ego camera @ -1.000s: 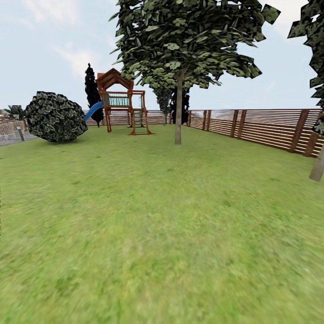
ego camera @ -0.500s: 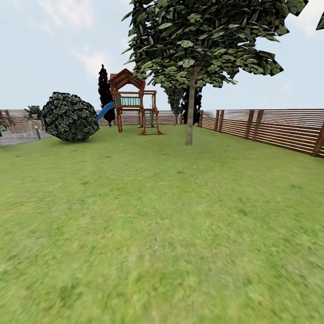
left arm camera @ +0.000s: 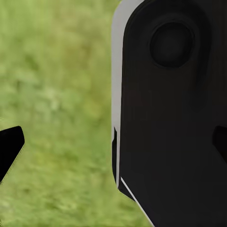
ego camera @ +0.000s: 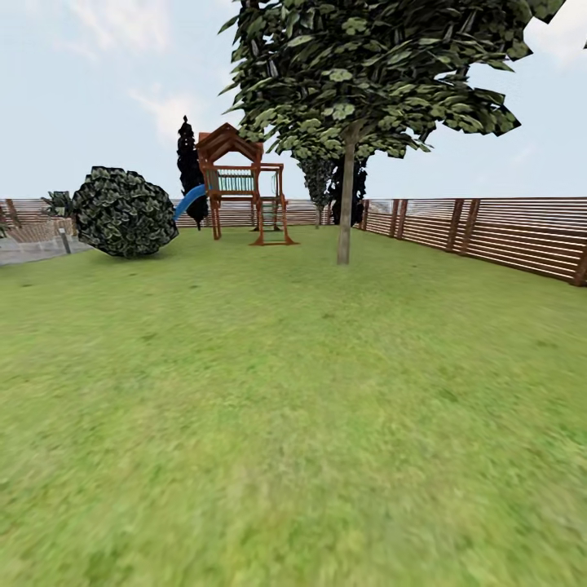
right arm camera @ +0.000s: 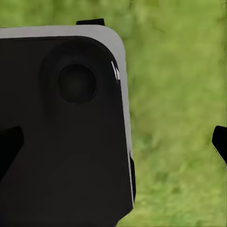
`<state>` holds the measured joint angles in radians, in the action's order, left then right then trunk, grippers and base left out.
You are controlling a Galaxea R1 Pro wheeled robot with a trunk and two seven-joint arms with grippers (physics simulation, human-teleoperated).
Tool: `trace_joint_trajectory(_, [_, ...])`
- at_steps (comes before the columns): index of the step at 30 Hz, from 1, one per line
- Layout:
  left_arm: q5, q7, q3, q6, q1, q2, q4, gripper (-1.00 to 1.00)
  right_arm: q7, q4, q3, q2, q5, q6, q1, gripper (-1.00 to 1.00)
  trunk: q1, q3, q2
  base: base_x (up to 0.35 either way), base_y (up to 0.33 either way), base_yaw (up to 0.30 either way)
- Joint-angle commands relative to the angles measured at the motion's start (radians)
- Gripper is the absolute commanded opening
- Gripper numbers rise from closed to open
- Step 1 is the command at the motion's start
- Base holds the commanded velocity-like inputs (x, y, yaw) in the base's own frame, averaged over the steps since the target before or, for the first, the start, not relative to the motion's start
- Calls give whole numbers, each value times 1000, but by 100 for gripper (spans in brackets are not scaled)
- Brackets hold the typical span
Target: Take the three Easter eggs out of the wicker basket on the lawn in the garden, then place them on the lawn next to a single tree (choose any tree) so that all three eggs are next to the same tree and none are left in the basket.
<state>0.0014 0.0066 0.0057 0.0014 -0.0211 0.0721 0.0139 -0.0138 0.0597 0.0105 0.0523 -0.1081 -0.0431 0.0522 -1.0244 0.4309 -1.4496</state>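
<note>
View barely shifts now, turn settling; tree (ego camera: 346, 204) at 12 o'clock across lawn (ego camera: 269, 408). No basket yet. Finger state: cannot tell.

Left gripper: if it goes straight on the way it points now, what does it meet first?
Probably the lawn: blurred grass lies beyond the left gripper, beside the robot's dark body. Depth is unclear.

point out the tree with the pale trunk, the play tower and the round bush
tree (ego camera: 346, 212): head view, on its pale trunk
play tower (ego camera: 236, 181): head view, on its railed deck
round bush (ego camera: 124, 212): head view, on its leafy middle
</note>
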Motion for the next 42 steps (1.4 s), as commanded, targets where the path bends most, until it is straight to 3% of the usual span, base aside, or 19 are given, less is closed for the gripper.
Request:
trace_joint_trajectory(1, [0,0,0,0,0,0,2,100,0,4,2,0,-10,-4,2,100,-1,1,0,325,0,0])
trace_joint_trajectory(17, [0,0,0,0,0,0,1,100,0,3,2,-1,-10,-4,2,100,-1,1,0,325,0,127])
trace_joint_trajectory(42, [0,0,0,0,0,0,1,100,0,4,2,0,-10,-4,2,100,-1,1,0,325,0,5])
